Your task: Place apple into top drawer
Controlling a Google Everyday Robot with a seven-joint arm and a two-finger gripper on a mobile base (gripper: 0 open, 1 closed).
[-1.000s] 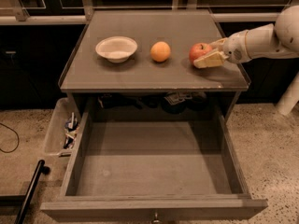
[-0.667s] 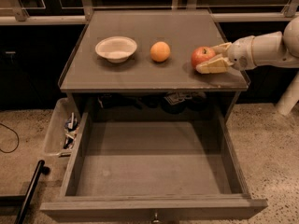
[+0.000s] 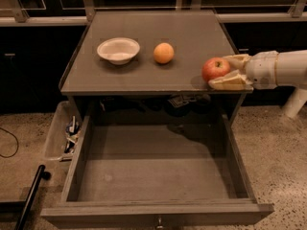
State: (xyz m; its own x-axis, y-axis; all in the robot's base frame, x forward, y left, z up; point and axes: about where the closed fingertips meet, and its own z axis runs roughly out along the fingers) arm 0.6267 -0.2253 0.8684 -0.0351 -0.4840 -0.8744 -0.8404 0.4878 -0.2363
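The red apple (image 3: 215,69) is held at the front right edge of the grey table top (image 3: 144,75). My gripper (image 3: 221,71) reaches in from the right with its pale fingers (image 3: 229,82) shut around the apple. The top drawer (image 3: 158,207) stands pulled wide open below the table top, its flat grey bottom bare, with a small knob at the front. The apple is not yet above the drawer.
A white bowl (image 3: 118,50) and an orange fruit (image 3: 163,52) sit on the table top. A clear plastic bin (image 3: 61,137) with small items stands on the floor at the left. A black pole (image 3: 29,199) lies at the lower left.
My gripper has drawn the apple toward the front edge of the table top, nearer to the open drawer. Bowl and orange have not moved.
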